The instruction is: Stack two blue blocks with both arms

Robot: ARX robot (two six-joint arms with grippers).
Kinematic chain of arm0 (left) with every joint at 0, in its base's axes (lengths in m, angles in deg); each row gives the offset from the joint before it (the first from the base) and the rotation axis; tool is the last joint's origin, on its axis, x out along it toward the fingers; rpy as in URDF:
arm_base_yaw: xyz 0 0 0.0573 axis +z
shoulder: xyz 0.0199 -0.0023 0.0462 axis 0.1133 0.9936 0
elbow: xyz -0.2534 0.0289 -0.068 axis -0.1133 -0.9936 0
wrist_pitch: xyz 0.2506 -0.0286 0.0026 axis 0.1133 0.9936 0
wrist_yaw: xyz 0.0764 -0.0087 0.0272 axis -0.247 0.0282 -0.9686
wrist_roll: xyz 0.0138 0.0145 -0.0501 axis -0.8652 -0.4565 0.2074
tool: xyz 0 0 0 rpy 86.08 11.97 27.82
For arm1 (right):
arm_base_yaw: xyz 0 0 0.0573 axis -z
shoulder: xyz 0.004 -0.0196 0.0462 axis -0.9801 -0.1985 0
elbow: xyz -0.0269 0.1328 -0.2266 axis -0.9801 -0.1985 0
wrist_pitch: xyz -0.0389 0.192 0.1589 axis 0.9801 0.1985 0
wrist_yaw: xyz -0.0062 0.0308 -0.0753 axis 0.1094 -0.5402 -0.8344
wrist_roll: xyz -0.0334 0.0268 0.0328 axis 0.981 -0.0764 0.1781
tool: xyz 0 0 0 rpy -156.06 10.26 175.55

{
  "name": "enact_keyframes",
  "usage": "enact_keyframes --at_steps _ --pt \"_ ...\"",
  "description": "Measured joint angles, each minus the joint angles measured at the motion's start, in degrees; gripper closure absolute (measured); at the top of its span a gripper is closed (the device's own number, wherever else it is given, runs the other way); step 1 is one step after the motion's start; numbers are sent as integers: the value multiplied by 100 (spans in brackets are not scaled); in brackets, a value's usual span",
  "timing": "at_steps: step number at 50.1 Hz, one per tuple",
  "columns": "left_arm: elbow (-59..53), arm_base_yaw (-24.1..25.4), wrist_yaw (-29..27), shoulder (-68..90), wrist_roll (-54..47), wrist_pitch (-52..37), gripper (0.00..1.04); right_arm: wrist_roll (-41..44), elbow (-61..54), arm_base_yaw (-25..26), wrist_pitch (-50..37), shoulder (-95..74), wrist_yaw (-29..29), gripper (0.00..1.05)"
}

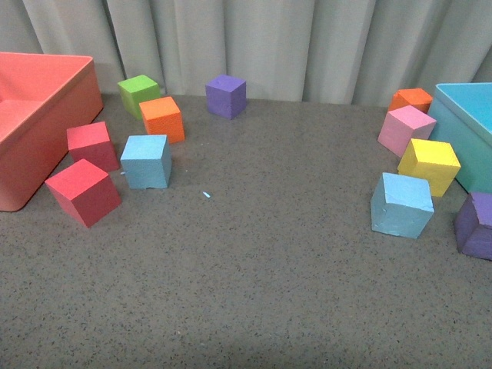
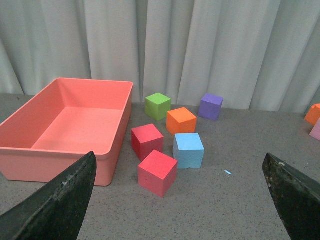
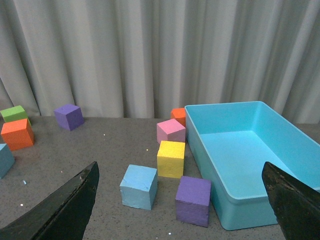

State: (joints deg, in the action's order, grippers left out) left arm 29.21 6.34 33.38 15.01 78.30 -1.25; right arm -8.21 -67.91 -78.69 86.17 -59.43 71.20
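**Front view.** We find both task items on the desk [image 1: 254, 292], well apart and not yet stacked. The left blue block [image 1: 146, 161] stands near the left edge, just beside a red cube [image 1: 92, 144] and in front of an orange cube [image 1: 162, 118]. The red bin [image 1: 46, 69] fills the far left corner. The right blue block [image 1: 402, 204] stands near the right edge, between a yellow cube [image 1: 429, 165] and a purple cube [image 1: 477, 224], close to the turquoise bin [image 1: 461, 131]. We judge that this split puts one block within reach of each arm. The middle of the desk carries no cubes, so it suits the stack.

**Left wrist view.** The left gripper [image 2: 178, 156] is released. Its fingers [image 2: 60, 200] stand wide apart at the sides of the picture, with nothing between them. It hangs above the desk, short of the left blue block, which lies ahead between the two finger lines. We judge that this raised, spread stance leaves the block in camera sight and permits a straight approach.

**Right wrist view.** The right gripper [image 3: 180, 163] is likewise released, jaws spread and empty, above the desk. The right blue block lies ahead, apart from the fingers. The purple cube is just beside it and the yellow cube just beyond. We judge that these close neighbours call for closing on the block's free faces.
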Motion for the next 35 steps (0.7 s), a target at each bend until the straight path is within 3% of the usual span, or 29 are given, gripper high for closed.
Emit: enact_keyframes --at_steps 35 --pt "0 0 0 0 0 0 7 0 0 2 0 0 0 10"
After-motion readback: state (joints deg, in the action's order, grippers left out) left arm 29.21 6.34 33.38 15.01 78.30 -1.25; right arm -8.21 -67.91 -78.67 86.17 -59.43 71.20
